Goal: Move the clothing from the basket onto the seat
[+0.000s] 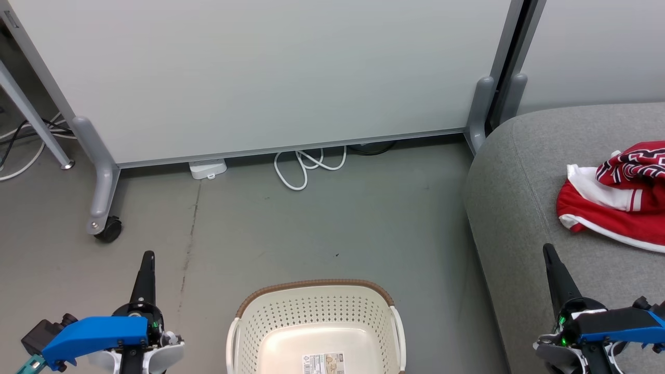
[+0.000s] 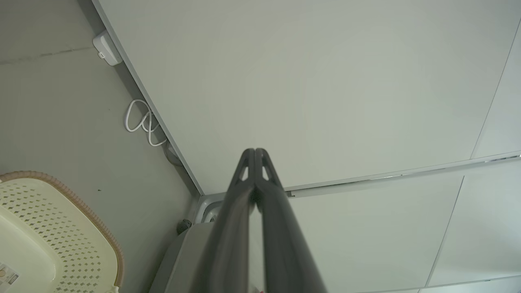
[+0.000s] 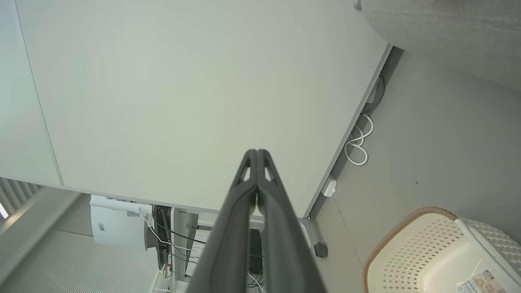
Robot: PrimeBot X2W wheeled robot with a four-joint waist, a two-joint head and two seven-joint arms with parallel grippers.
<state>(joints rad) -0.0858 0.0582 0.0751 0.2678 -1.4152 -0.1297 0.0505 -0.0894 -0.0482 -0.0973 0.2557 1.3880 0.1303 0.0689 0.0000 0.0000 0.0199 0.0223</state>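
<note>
Clothing (image 1: 618, 200) lies in a red heap w/ white trim on the seat (image 1: 514, 197), at the right of the head view. The patterned jersey part is on top w/ plainer red under it, and the far side is cut by the frame edge, so can't tell how much more there is. The heap sits well in from the seat's rounded corner, its hem trailing toward the robot. The basket (image 1: 311, 284) stands on the floor (image 1: 337, 223) near the seat's left, apart from it. What shows of its inside is bare cream plastic w/ a label sticker (image 1: 323, 362) and no cloth, but its near side runs off the frame bottom, so that bit is unchecked. The right gripper (image 1: 546, 249) hovers over the seat's front part, near the hem but not touching; the left gripper (image 1: 148, 255) hangs over the floor left of the basket. Both are clenched on nothing – the wrist views show each pair of fingers pressed tip to tip, pointing at the white partition (image 1: 260, 72). Judged from this, the task looks done or v. close. Main risk: a right-arm retreat or waist turn sweeps those long fingers through the trailing hem and drags the clothing off the seat. Also poss. – the left arm clips the basket rim and shoves it, or a wheel rolls onto the looped white cable (image 1: 306, 166) under the partition.
</note>
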